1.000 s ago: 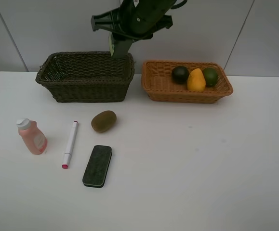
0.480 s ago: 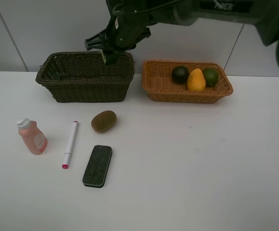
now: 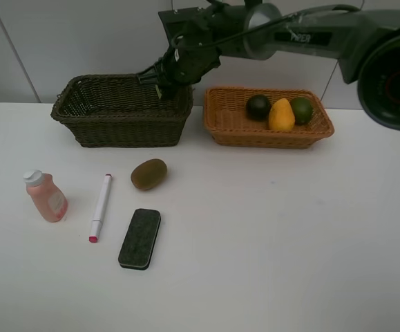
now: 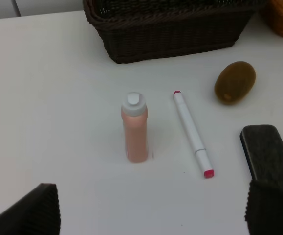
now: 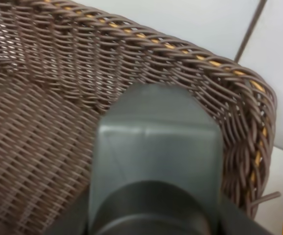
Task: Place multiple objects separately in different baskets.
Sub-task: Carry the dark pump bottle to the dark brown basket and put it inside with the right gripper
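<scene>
White surface [image 3: 289, 242] under pale grey wall panels [image 3: 68, 41]. Right jaws clenched on the dark grey bottle [image 5: 156, 156], poised over the inside of the deep dark brown-green basket [image 3: 122, 128], at the corner nearest the orange-tan basket [image 3: 227, 128]. Bottle matte and slab-sided, with a rounded shoulder, filling most of the right wrist view; jaw tips hidden behind it, so grip itself not directly visible. Below and around the jaws, tight brown weave, yellow strands showing along the rim. Off to the side of the right jaws, well apart, in the shallower basket: dark mangosteen [image 3: 258, 106], yellow mango [image 3: 281, 115] and green lime [image 3: 301, 110], close together in a row, mango in the middle.

Left jaws released, spread wide, nothing between the ribbed black pads [image 4: 33, 210]; not seen from the high camera. Straight ahead of the gap, pink bottle [image 4: 134, 128], upright, white-capped. Just beside it, white marker [image 4: 192, 133], flat on the surface, red at the end nearer the jaws. Farther out, brown kiwi [image 4: 235, 82], fuzzy, lying between the marker and the dark brown-green basket's wall. Closest to the jaws, black eraser [image 4: 268, 154], flat, near end cut off behind one pad. Dark brown-green basket's near rim visible in the left wrist view; orange-tan basket only a sliver at the frame's edge.
</scene>
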`<action>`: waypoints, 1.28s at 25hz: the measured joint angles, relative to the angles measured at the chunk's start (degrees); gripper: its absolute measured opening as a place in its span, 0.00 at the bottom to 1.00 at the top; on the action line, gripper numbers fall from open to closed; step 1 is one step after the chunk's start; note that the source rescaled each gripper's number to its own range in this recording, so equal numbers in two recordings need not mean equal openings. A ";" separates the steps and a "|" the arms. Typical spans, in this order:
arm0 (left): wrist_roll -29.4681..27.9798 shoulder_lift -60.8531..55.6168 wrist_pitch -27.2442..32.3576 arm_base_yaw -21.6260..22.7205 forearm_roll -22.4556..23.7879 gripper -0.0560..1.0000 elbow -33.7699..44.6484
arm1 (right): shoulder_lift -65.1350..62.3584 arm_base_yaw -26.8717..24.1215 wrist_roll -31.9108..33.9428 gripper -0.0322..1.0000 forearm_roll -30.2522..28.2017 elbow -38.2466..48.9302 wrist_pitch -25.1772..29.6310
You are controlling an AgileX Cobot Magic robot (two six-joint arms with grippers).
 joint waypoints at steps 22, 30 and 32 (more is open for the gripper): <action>0.00 0.00 0.00 0.00 0.00 1.00 0.00 | 0.88 -0.04 0.00 0.99 -2.38 -0.44 -1.12; 0.00 0.00 0.00 0.00 0.00 1.00 0.00 | 0.88 0.01 -0.72 1.00 -2.38 -0.44 -0.23; 0.00 0.00 0.00 0.00 0.00 1.00 0.00 | 0.69 0.11 -1.38 1.00 -2.32 -0.44 0.40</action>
